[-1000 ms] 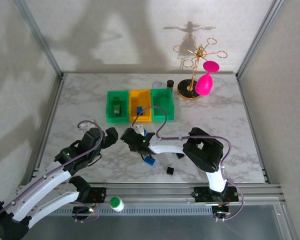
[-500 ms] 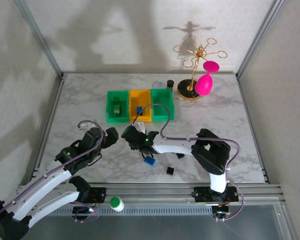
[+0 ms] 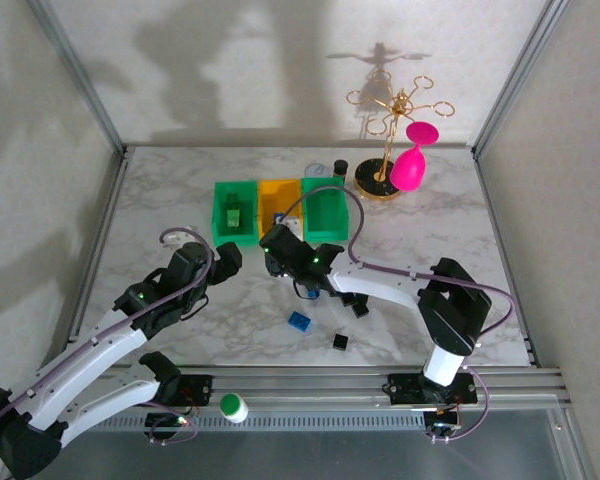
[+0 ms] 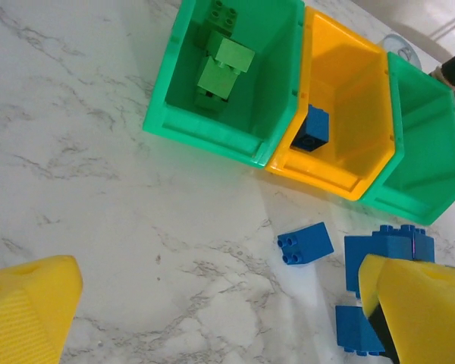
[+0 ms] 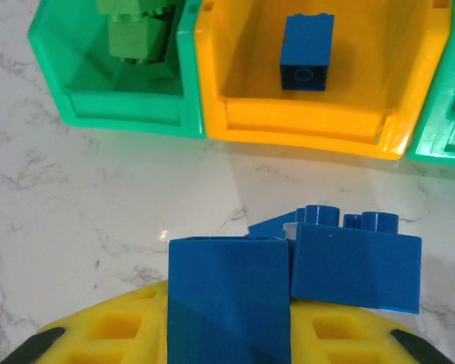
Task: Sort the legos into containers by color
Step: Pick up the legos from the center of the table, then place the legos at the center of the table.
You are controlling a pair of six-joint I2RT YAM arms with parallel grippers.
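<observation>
"Right wrist view: what has the right gripper (image 5: 227,315) got?"

"Its jaws are clamped on blue bricks (image 5: 354,262), two at least, pressed side by side between the yellow fingers (image 5: 144,307). They sit over the marble, just short of the yellow bin (image 5: 311,125)."

"Which step is that?"

"I judge it a carry. Blue goes to the yellow bin, where one blue brick (image 5: 306,42) lies toward the near end. The next move calls for a rise over the near wall, a short push forward, then a release above the bare floor."

"And the edges?"

"The bin shares walls with the left green bin (image 5: 121,106) and the right green bin (image 5: 444,129), so a sideways drift would land blue in the wrong one. From the top view, the left gripper (image 3: 223,262) waits close on the left, jaws spread wide, holding nothing."

"Room to move?"

"Bare table (image 3: 170,200) lies left of the bins. A loose blue brick (image 3: 300,321) and black bricks (image 3: 340,342) lie nearer the bases, beside the right arm."
</observation>
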